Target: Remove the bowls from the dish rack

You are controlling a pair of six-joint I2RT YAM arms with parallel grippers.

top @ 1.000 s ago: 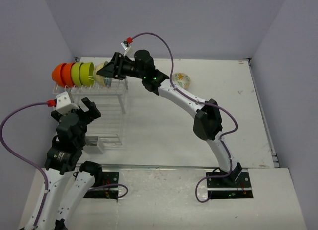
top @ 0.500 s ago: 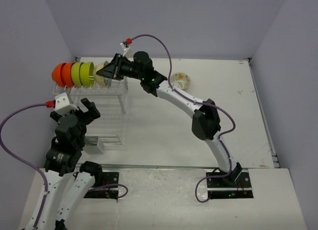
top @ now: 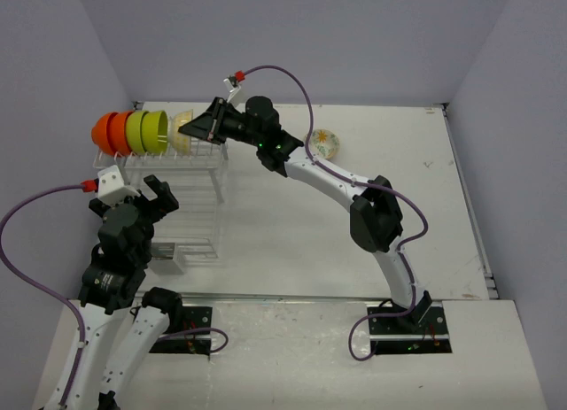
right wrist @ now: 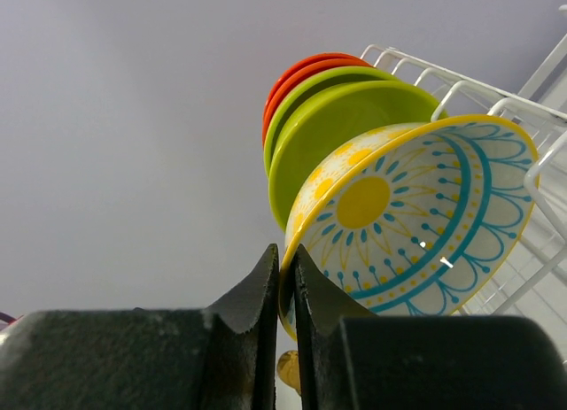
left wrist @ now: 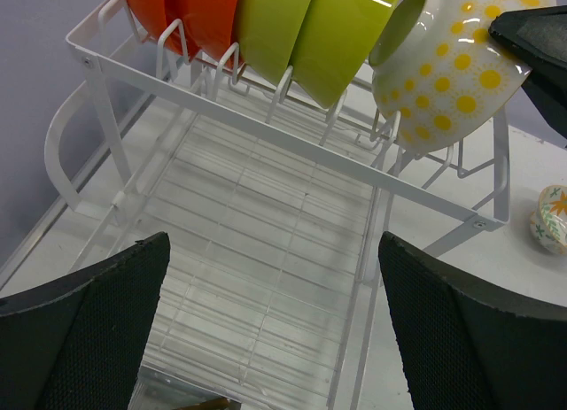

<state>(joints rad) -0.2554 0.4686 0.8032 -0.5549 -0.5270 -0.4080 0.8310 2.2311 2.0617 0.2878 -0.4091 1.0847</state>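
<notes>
The dish rack (top: 190,193) stands at the table's left; it also fills the left wrist view (left wrist: 266,233). On its far row stand two orange bowls (top: 111,131), two lime-green bowls (top: 149,131) and a cream patterned bowl (top: 183,133). My right gripper (top: 211,127) is shut on the rim of the cream bowl (right wrist: 416,224), which tilts against the green bowls (right wrist: 345,127). The left wrist view shows that bowl's yellow-dotted outside (left wrist: 452,73). My left gripper (top: 155,195) is open and empty above the rack's near part. Another patterned bowl (top: 323,143) sits on the table.
A small cutlery holder (top: 166,258) sits at the rack's near end. The walls stand close behind and left of the rack. The patterned bowl on the table shows at the right edge of the left wrist view (left wrist: 551,220).
My right gripper has tilted the cream bowl slightly up and to the right at the rack's far row. The left arm has stayed still.
</notes>
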